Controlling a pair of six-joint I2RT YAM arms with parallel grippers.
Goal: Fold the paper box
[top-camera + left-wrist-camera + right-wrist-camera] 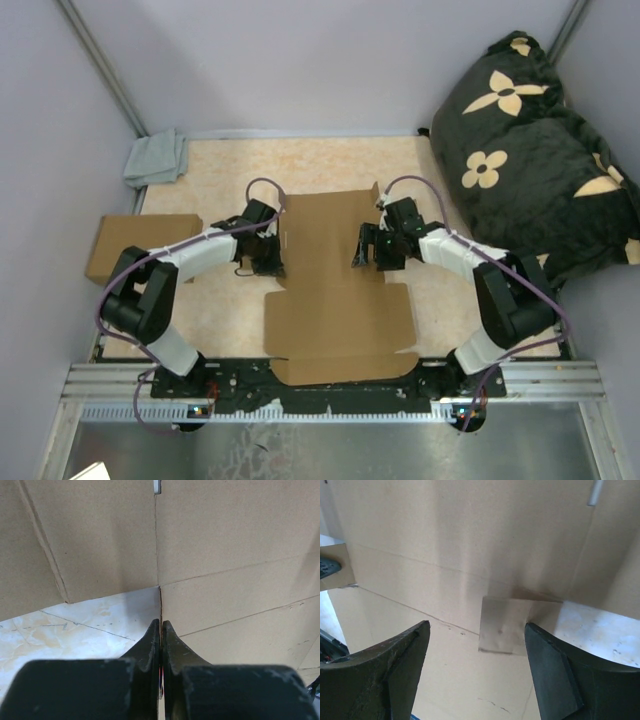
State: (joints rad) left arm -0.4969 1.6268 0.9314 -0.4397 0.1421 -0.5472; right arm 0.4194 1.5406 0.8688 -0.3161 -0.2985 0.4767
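The paper box (335,300) lies opened out in the middle of the table, plain brown with flaps and tabs. My left gripper (268,262) is at its left edge. In the left wrist view the left gripper (161,622) is shut, with a thin cardboard edge of the box (225,540) pinched between the fingers. My right gripper (368,255) is over the box's right part. In the right wrist view the right gripper (477,625) is open above the cardboard (445,540), with a small raised tab (502,625) between its fingers, untouched.
A second flat brown box (140,245) lies at the left table edge. A grey cloth (155,158) sits at the back left corner. A black flowered cushion (530,140) fills the back right. The marbled tabletop (330,160) shows behind the box.
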